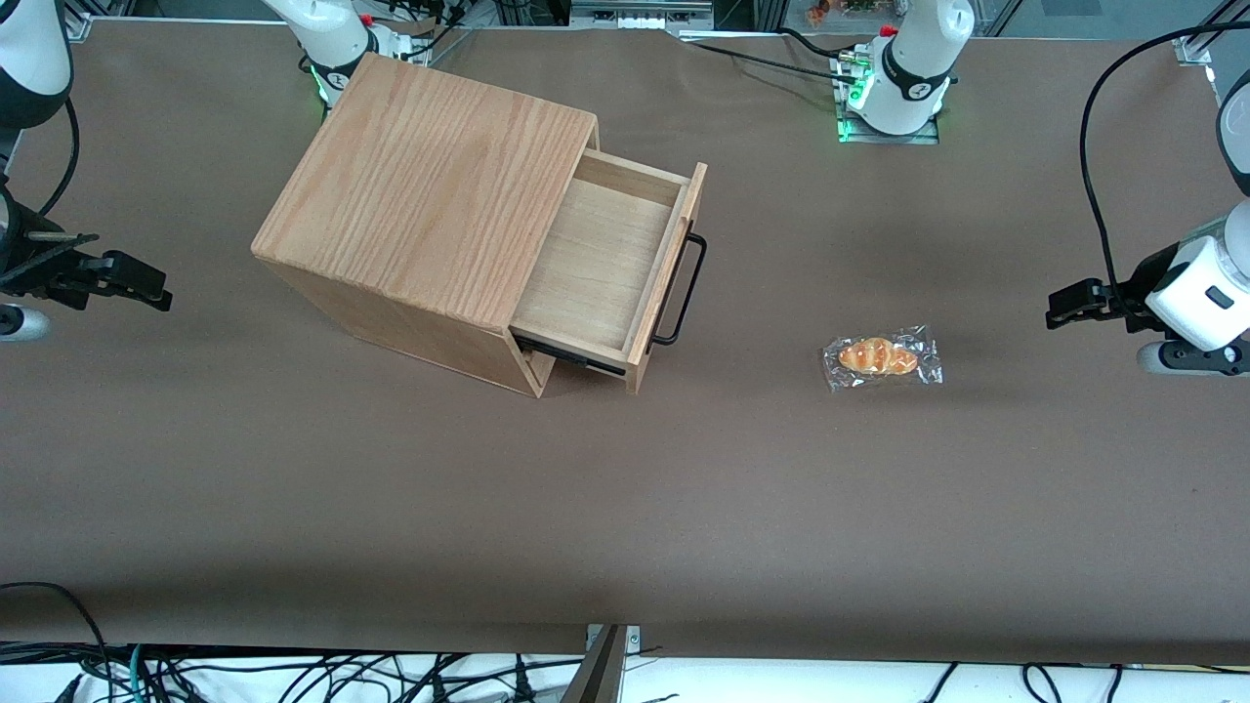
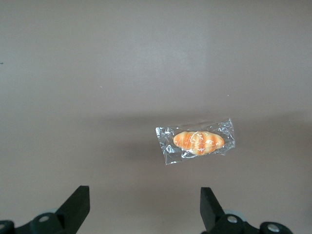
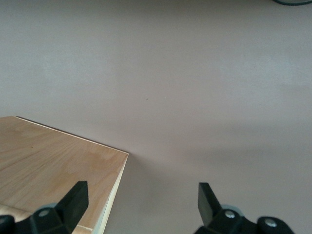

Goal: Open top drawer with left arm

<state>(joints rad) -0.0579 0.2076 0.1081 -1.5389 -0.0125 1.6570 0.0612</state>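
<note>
The top drawer (image 1: 601, 268) stands pulled well out of the wooden cabinet (image 1: 430, 186), with its pale plywood inside showing. Its thin black bar handle (image 1: 684, 288) faces the working arm's end of the table. My left arm's gripper (image 1: 1057, 308) hovers above the table at the working arm's end, well away from the handle and touching nothing. In the left wrist view the gripper (image 2: 145, 197) is open, its two black fingers wide apart over bare table with nothing between them.
A bread roll in a clear wrapper (image 1: 882, 357) lies on the brown table (image 1: 625, 508) between the drawer front and my gripper; the left wrist view shows this roll (image 2: 197, 141) a short way ahead of the fingers.
</note>
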